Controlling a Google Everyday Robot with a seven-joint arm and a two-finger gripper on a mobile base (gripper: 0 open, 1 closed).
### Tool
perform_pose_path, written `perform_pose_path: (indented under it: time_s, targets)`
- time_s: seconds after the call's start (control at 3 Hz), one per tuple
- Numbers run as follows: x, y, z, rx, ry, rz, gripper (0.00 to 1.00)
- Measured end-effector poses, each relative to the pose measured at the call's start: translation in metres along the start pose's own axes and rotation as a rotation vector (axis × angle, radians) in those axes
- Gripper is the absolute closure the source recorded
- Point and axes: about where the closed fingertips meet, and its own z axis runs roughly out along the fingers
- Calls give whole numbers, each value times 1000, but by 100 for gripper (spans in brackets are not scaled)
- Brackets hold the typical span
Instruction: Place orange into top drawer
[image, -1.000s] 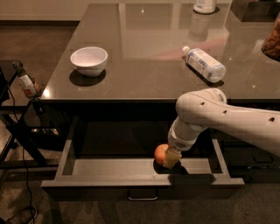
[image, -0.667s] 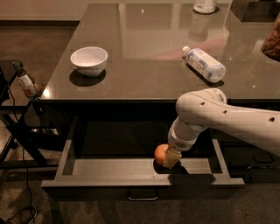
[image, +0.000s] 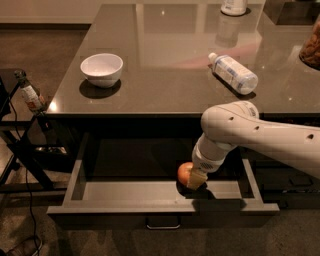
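A grey table fills the scene, and at its 6 o'clock edge the top drawer stands open. Inside, the white arm's gripper is opening to release the orange, which shows at its 9 o'clock.
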Motion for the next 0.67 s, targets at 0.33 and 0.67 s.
perform_pose_path:
  time_s: [0.33,0.67]
  targets:
    - [0,0,0,0,0,0,0]
    - [0,0,0,0,0,0,0]
